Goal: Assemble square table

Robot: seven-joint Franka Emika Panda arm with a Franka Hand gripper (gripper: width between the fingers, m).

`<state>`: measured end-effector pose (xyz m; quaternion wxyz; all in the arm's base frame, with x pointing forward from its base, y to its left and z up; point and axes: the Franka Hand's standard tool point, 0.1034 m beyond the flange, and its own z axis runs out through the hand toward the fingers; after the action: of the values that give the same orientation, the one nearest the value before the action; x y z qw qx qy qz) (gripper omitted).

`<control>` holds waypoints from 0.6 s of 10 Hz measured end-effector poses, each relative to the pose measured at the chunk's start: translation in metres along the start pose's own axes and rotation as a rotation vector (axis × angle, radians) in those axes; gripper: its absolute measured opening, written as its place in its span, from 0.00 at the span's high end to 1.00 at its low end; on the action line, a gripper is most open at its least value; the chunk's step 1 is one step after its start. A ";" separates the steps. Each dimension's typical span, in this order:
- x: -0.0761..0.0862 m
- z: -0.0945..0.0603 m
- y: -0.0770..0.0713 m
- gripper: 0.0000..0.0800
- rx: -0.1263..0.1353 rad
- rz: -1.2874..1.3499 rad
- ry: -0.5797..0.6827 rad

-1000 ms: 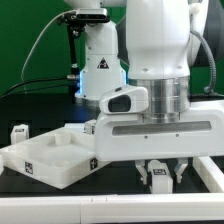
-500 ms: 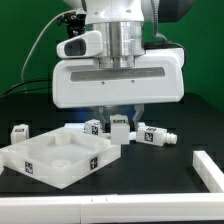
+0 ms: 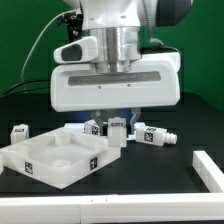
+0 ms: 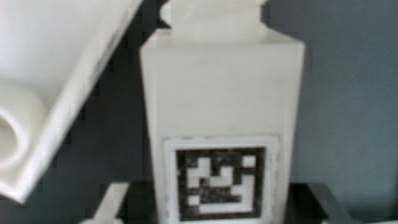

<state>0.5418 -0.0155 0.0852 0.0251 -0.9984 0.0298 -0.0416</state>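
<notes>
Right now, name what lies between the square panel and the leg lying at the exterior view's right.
Exterior view: the level leg between the jaws, with another tagged leg beside it.

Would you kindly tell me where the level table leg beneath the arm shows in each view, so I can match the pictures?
Exterior view: the level leg is held just below the picture's centre, at the exterior view's right of the square panel.
Wrist view: the leg fills the middle of the picture, its tag facing the camera.
Shared landmark: the square panel, whose raised rim runs slanting beside the leg in the wrist view.
</notes>
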 end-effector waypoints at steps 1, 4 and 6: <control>-0.023 -0.011 0.021 0.64 -0.005 -0.033 0.001; -0.056 -0.017 0.049 0.64 -0.018 -0.002 0.007; -0.058 -0.015 0.053 0.64 -0.017 -0.017 0.011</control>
<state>0.4794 -0.0654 0.0930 0.0162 -0.9985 0.0217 -0.0470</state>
